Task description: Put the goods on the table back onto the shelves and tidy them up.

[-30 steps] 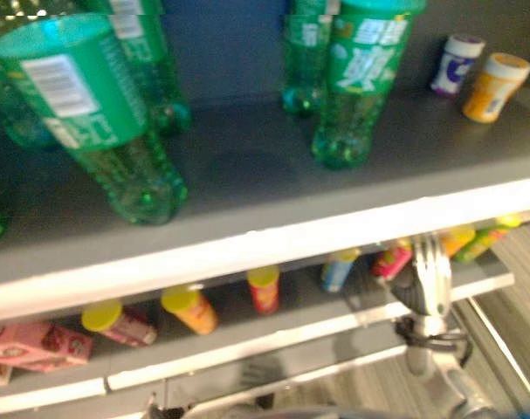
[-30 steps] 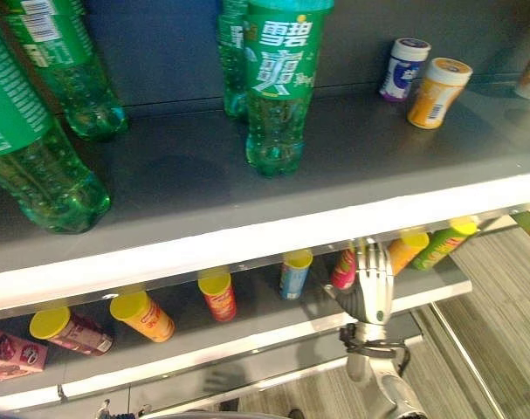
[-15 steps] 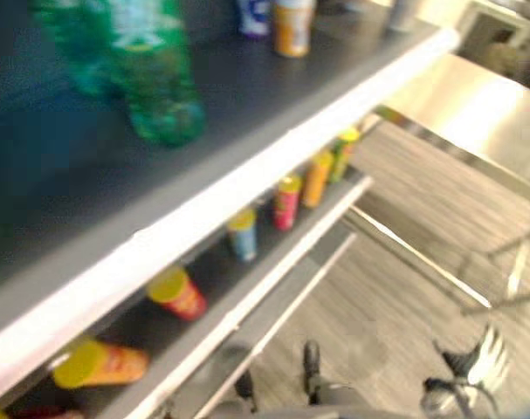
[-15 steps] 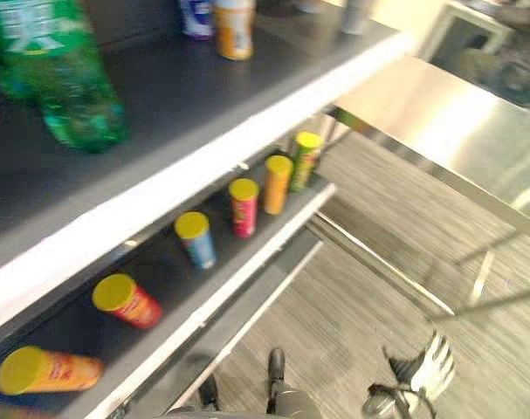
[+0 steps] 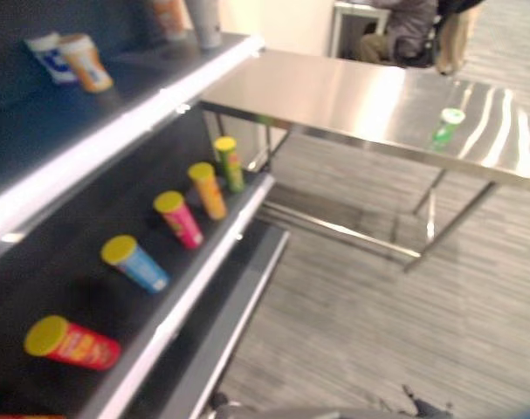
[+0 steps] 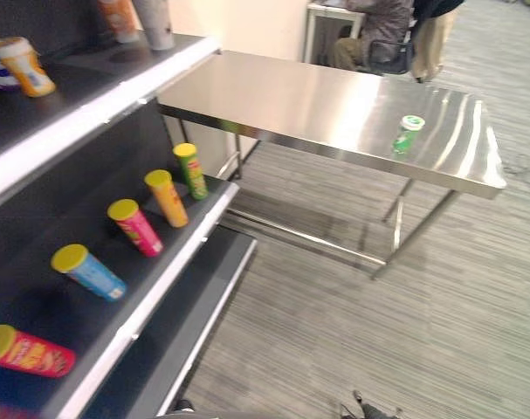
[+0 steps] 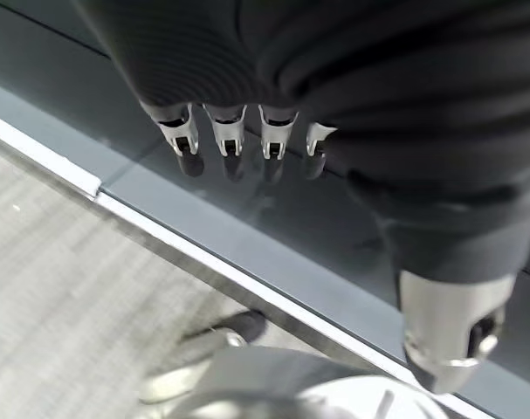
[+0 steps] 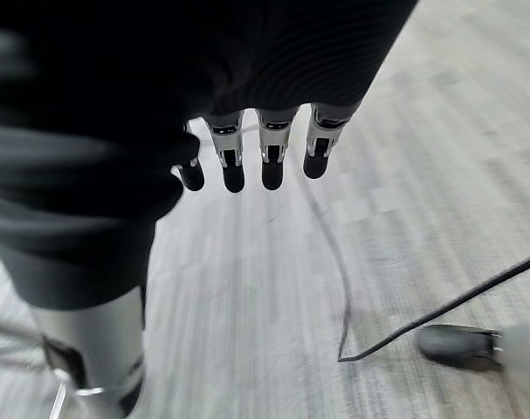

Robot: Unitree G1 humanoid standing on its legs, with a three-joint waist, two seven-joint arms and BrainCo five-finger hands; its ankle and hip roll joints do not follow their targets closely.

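Stands at the left: a dark shelving unit (image 6: 116, 105), white-edged, with small tubs on the upper shelf and a row of yellow-lidded tube cans (image 6: 134, 225) standing along the lower shelf, tops up. Beyond it, a steel worktop (image 6: 334, 105), bare but for one item. Behind the worktop's far edge, a seated person (image 6: 378, 26).

Near the worktop's right end, close to the front edge: a small green bottle (image 6: 406, 133) with a white cap, upright and alone. Probably light, rigid plastic, smooth and a little slippery, easy to tip; best taken round the body below the cap, thumb opposite the fingers.

Left hand (image 7: 247, 144) hangs fingers relaxed and straight, holding nothing, over a low grey shelf. Right hand (image 8: 247, 161) likewise slack and empty, pointing down at the striped floor.
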